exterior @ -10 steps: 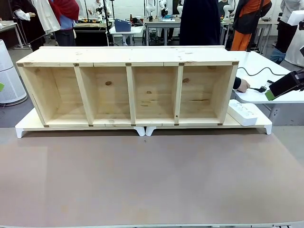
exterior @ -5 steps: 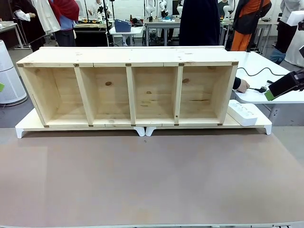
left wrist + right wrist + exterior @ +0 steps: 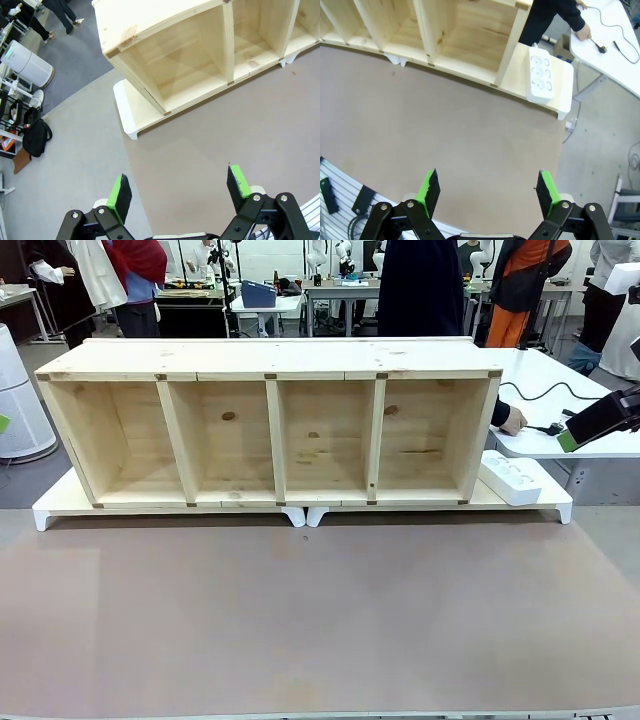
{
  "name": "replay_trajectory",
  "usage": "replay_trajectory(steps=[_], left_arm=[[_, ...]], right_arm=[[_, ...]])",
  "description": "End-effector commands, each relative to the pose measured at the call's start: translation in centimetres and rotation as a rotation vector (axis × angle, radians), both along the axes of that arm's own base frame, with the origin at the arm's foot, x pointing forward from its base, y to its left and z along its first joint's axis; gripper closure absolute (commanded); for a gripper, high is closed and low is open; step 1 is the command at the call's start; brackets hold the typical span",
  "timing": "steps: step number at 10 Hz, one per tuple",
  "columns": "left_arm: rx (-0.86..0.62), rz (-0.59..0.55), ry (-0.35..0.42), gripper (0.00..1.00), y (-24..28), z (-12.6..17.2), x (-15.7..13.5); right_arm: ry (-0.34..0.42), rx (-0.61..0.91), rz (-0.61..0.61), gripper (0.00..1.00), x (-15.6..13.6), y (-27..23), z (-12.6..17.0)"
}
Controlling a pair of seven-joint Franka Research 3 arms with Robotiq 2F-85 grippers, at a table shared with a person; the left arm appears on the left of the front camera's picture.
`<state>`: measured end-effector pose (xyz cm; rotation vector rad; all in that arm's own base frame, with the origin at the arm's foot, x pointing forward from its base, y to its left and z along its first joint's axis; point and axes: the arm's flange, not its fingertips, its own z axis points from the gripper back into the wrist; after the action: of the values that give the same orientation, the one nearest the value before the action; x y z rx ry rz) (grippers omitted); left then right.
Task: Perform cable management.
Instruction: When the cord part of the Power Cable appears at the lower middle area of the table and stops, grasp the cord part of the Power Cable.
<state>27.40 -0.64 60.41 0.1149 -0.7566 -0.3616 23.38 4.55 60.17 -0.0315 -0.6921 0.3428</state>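
Beyond shelf [image 3: 270,430] and power strip [image 3: 510,478] lies the cable [image 3: 552,428].

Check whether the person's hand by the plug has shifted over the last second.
No. The hand stays put beside the right end of the wooden shelf, just left of the plug.

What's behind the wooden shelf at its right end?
A person stands behind the shelf. Their hand rests past its right side on the white table, by the cable and its plug. The shelf covers their forearm and lower body.
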Motion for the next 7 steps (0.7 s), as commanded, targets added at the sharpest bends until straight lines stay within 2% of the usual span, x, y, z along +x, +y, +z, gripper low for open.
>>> replay_trajectory(steps=[1,7], left_arm=[[-0.003,0.005,-0.003,0.0,-0.08,0.06,0.0],[-0.003,0.005,-0.003,0.0,-0.08,0.06,0.0]], right_arm=[[-0.004,0.001,-0.001,0.0,0.05,-0.01,0.05],[-0.004,0.001,-0.001,0.0,0.05,-0.01,0.05]])
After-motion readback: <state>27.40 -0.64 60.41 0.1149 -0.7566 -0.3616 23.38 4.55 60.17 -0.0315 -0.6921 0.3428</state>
